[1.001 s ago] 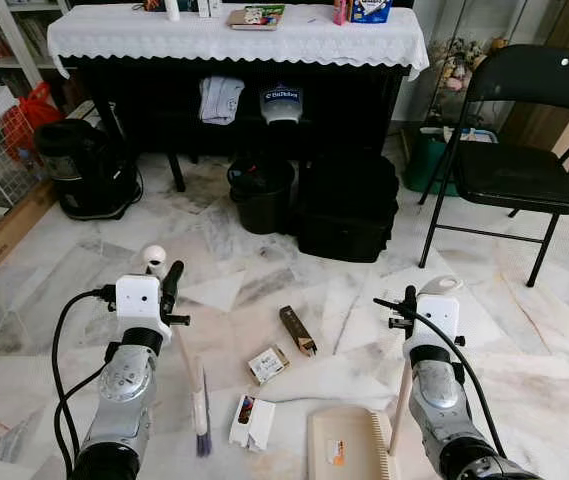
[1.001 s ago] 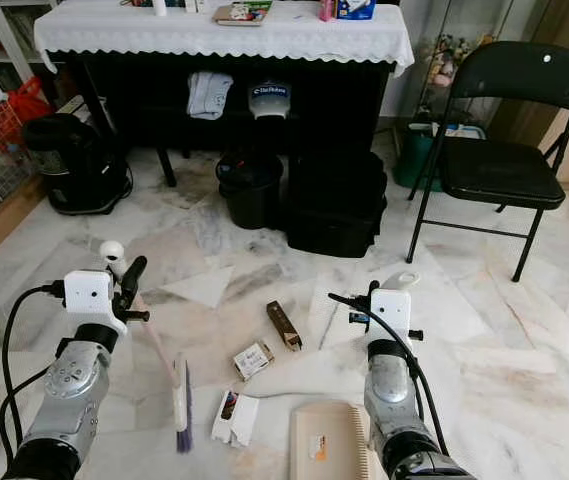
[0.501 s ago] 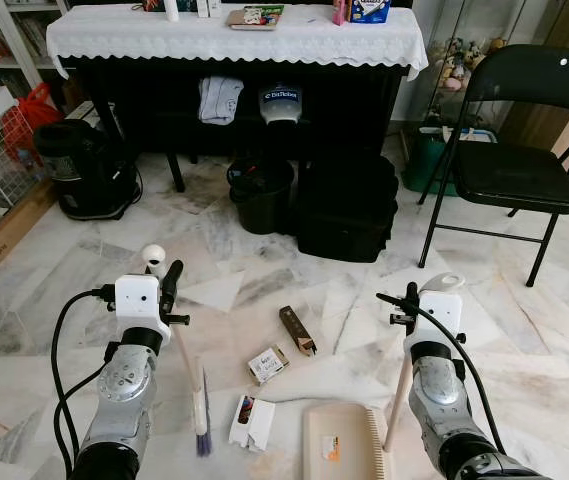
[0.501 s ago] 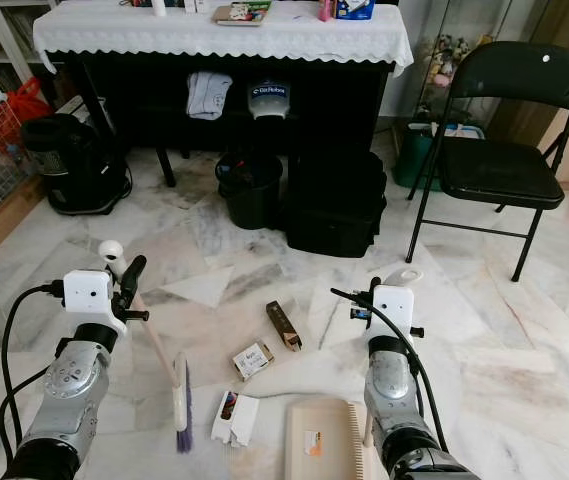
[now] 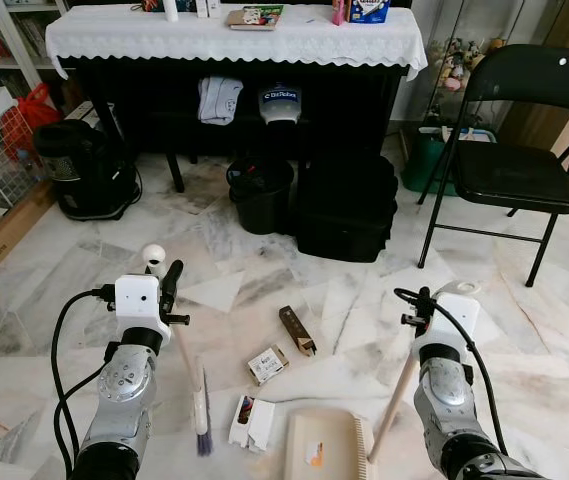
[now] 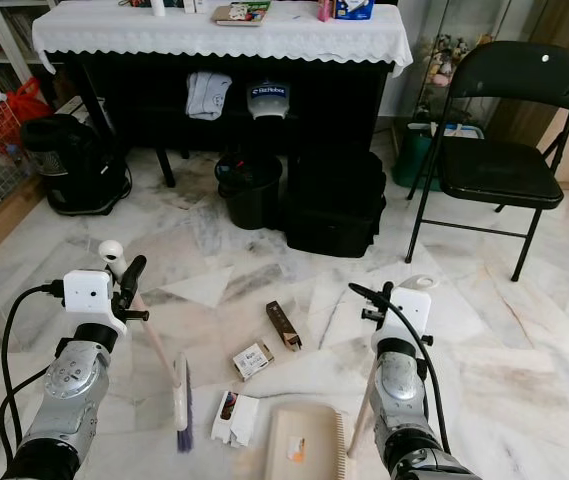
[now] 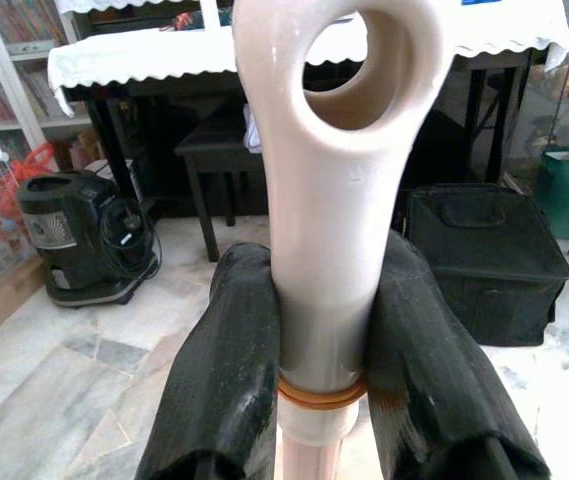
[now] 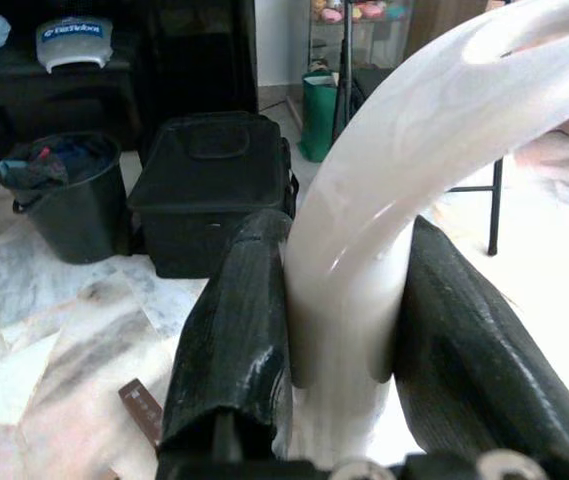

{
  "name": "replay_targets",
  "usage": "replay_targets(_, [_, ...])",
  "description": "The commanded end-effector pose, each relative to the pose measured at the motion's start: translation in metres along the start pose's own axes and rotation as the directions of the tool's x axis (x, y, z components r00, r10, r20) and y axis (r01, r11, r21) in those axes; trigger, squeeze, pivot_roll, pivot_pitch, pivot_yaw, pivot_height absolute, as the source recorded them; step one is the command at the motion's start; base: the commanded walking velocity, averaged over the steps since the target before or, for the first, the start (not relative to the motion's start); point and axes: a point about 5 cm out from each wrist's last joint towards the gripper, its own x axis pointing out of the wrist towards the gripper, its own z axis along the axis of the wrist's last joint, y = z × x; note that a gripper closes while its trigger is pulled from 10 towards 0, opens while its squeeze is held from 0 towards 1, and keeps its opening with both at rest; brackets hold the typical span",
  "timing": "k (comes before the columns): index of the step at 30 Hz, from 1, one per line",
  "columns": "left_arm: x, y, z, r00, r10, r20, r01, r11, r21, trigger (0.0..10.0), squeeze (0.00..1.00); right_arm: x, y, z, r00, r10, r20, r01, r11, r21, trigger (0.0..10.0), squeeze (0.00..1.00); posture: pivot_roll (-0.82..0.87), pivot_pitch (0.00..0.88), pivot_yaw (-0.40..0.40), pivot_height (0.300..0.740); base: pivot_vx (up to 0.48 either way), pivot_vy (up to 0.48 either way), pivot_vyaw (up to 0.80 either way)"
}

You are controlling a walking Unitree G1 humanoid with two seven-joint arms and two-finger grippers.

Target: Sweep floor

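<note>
My left gripper [image 5: 167,290] is shut on the cream handle of a hand broom [image 5: 201,408], whose purple bristles rest on the marble floor. The left wrist view shows both black fingers [image 7: 229,380] clamped on the broom handle [image 7: 329,200]. My right gripper [image 5: 426,305] is shut on the long handle [image 5: 392,400] of a beige dustpan [image 5: 321,447] that lies on the floor in front of me. The right wrist view shows its fingers [image 8: 239,330] gripping the dustpan handle [image 8: 364,260]. Litter lies between them: a brown box [image 5: 297,331], a small carton [image 5: 267,363] and a white packet [image 5: 252,422].
A black table with a white cloth [image 5: 234,35] stands ahead, with a black bin [image 5: 260,195] and a black bag [image 5: 347,205] in front of it. A vacuum cleaner [image 5: 84,168] sits at the left, a black folding chair [image 5: 519,150] at the right.
My right gripper has moved right, tilting the dustpan handle and sliding the pan leftward toward the white packet. The left arm and broom have stayed still.
</note>
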Motion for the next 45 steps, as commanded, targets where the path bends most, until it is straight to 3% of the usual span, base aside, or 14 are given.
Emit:
replay_targets(1, [0.005, 0.005, 0.013, 0.998, 0.014, 0.069, -0.014, 1.0, 0.008, 10.0, 0.0, 0.001, 0.002, 0.002, 1.0, 0.01, 0.004, -0.01, 1.0, 0.002, 10.0, 0.0, 0.14, 0.037, 0.019, 0.74, 0.0, 0.0, 0.0])
replay_targets(16, [0.005, 0.004, 0.012, 0.998, 0.016, 0.069, -0.016, 1.0, 0.005, 10.0, 0.0, 0.0, 0.001, -0.001, 1.0, 0.021, -0.006, -0.021, 1.0, -0.024, 10.0, 0.0, 0.14, 0.042, 0.016, 0.74, 0.0, 0.0, 0.0])
replay_targets(45, [0.004, 0.004, 0.012, 0.998, -0.014, 0.058, 0.013, 1.0, 0.008, 10.0, 0.0, -0.014, -0.001, -0.025, 0.992, 0.016, -0.128, -0.02, 0.999, -0.031, 10.0, 0.0, 0.15, 0.05, 0.027, 0.74, 0.0, 0.0, 0.0])
